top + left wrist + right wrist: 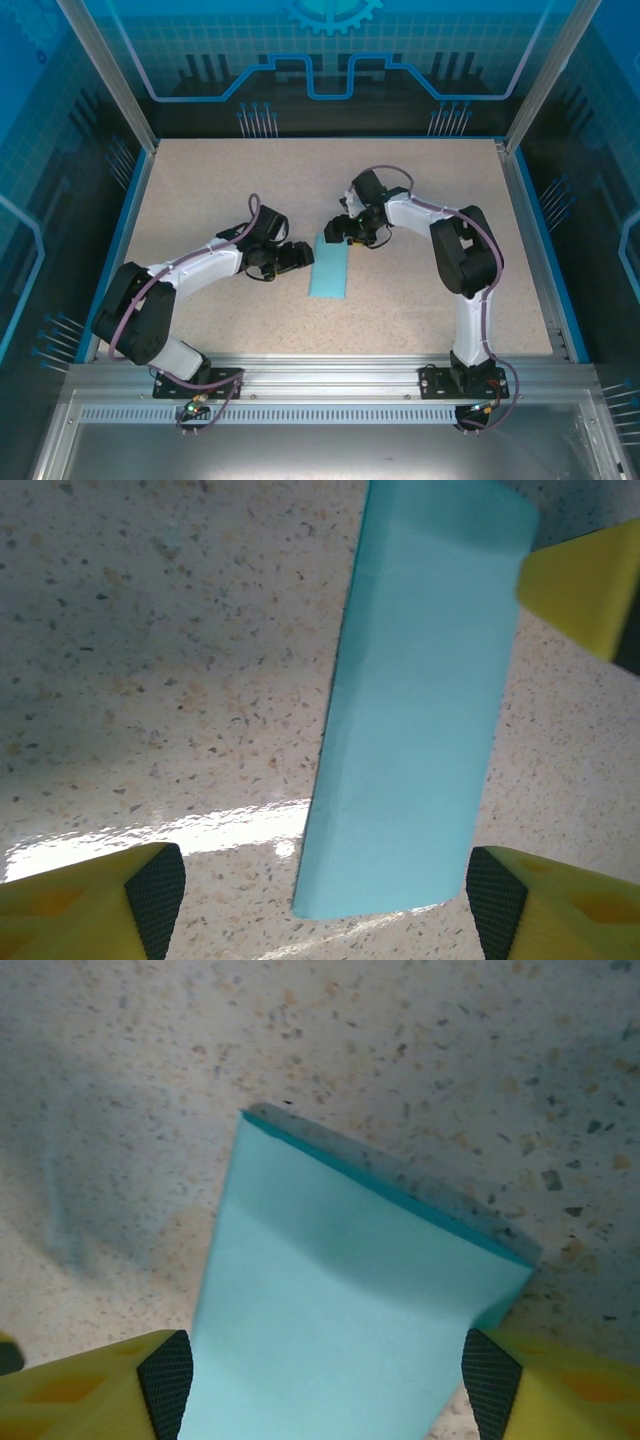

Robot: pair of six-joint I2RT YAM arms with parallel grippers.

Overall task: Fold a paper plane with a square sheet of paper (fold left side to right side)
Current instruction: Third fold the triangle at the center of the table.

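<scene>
Between the yellow fingers (90,910) of the left gripper (325,885), seen from its own wrist, we find one short end of the sheet of paper (420,710). The jaws stand wide apart. Bare speckled worktop (150,680) shows between the left pad and the paper's long edge, so nothing is clamped there.

At the right gripper (327,1385) the jaws are also spread wide, but the paper (340,1310) spans the whole gap from one black pad (165,1380) to the other. We cannot tell whether the pads press on its edges or merely flank it.

We see the sheet as a narrow light-blue strip, plain and smooth, with faint creases across it and long straight sides. Its far end in the right wrist view throws a grey shadow onto the surface.

From the left wrist we also catch another yellow finger (585,585) just beside the strip's far corner, which the right wrist camera gives us too. From above, the strip (329,268) lies about midway between the worktop's (200,180) left and right edges, running from far to near. The left gripper (300,257) sits at its left side and the right gripper (337,232) at its far end.
</scene>
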